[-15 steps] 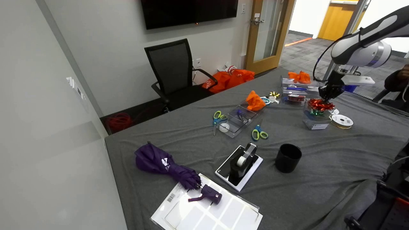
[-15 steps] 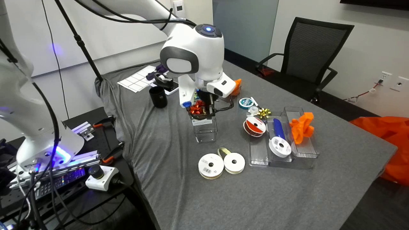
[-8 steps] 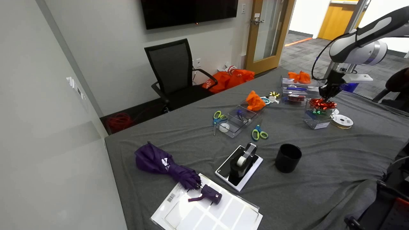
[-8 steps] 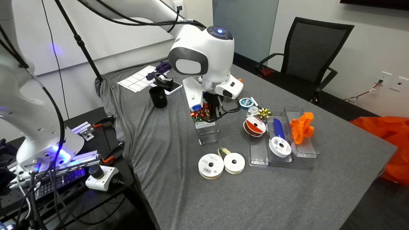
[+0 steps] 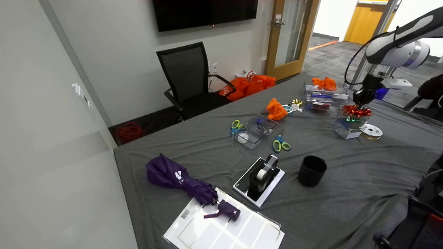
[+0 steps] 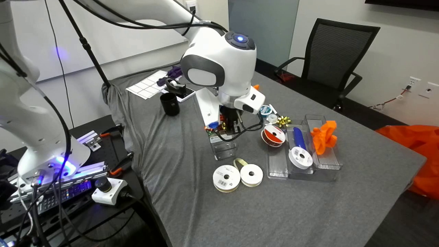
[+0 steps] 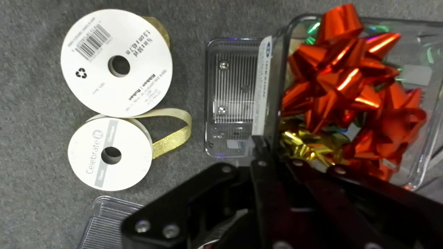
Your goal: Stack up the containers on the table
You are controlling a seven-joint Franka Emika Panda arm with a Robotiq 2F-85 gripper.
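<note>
Black fingers of a Robotiq gripper (image 7: pixel 276 152) are clamped on one wall of a clear plastic container (image 7: pixel 278 72), which sits just below the gripper and holds a shiny red gift bow (image 7: pixel 346 76) and a gold gift bow (image 7: pixel 308 143), at a table (image 6: pixel 274 212) draped in dark grey cloth. Whether the container's base touches the cloth cannot be told. In the wrist view, a ribbed clear plastic base (image 7: pixel 238 76) shows just outside the gripped wall; it is unclear whether it belongs to that container or another. Near it, a white ribbon spool (image 7: pixel 93 79) and a smaller spool (image 7: pixel 86 152) marked "Celebrate" lie flat side by side, a loop of gold ribbon (image 7: pixel 172 141) curling toward the container. In an exterior view, more clear tubs (image 6: pixel 277 171) stand grouped together nearby, one bearing crumpled orange material (image 6: pixel 324 137). A divided clear tray (image 5: pixel 252 132), a black cup (image 5: pixel 311 173) and a tape dispenser (image 5: pixel 260 178) sit well apart from the gripper.
</note>
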